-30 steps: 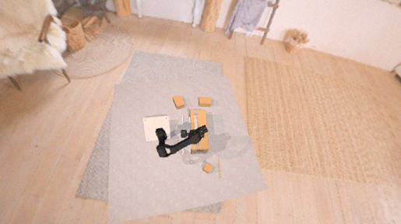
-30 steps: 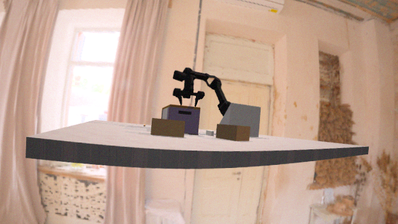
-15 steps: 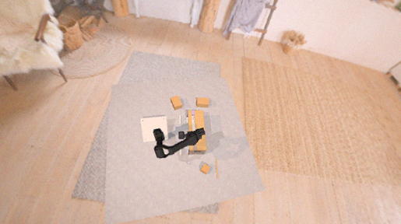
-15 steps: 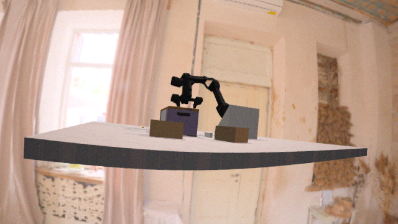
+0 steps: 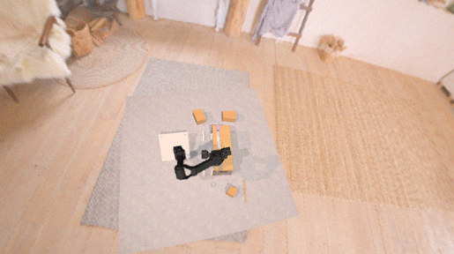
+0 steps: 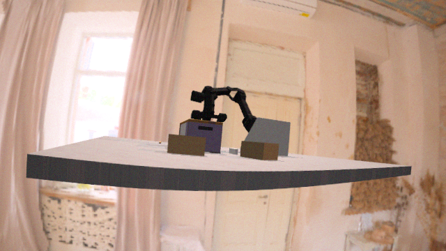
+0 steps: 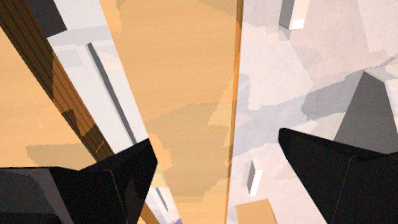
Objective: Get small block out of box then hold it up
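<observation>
The box stands on the table with an orange top split by a long narrow slot. Its purple end wall with a dark opening shows in the exterior view. My gripper is open and points down low at the box. In the wrist view one finger lies over the slot's edge and the other is past the box's side edge, with the orange top strip between them. How deep the fingertips reach is hidden. I cannot make out the small block or the shelf.
Orange blocks stand past the box's purple end. A smaller orange block and a thin stick lie off the other end. Small white pieces lie beside the box. A pale panel stands near the arm.
</observation>
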Robot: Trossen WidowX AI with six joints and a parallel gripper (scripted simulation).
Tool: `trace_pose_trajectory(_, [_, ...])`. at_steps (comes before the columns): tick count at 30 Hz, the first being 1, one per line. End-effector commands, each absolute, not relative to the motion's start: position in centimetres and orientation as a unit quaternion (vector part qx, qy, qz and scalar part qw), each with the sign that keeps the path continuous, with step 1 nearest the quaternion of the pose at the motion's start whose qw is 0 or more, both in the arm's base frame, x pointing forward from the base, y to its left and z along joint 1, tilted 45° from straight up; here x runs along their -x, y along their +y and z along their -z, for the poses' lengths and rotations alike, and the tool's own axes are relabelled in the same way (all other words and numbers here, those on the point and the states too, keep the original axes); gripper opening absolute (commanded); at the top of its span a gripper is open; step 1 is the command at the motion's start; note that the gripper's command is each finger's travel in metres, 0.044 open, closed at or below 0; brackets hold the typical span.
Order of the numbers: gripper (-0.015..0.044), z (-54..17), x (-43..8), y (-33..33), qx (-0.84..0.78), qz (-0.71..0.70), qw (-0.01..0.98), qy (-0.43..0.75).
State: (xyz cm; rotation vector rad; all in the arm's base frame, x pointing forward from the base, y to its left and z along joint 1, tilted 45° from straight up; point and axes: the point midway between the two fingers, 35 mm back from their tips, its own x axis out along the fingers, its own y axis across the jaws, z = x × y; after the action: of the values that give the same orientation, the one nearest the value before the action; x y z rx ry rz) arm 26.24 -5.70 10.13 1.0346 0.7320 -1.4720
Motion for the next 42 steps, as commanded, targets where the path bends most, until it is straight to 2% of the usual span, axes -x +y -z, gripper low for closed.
trace_pose_trajectory(1, [0.0400,-9.6,-26.0,-6.1,-0.436,0.627,0.565,0.312])
trace_pose_trajectory(11, [0.0400,-9.2,-26.0,-6.1,-0.436,0.626,0.565,0.314])
trace_pose_trajectory(42, [0.0400,-3.2,-27.6,-0.2,-0.437,0.626,0.564,0.315])
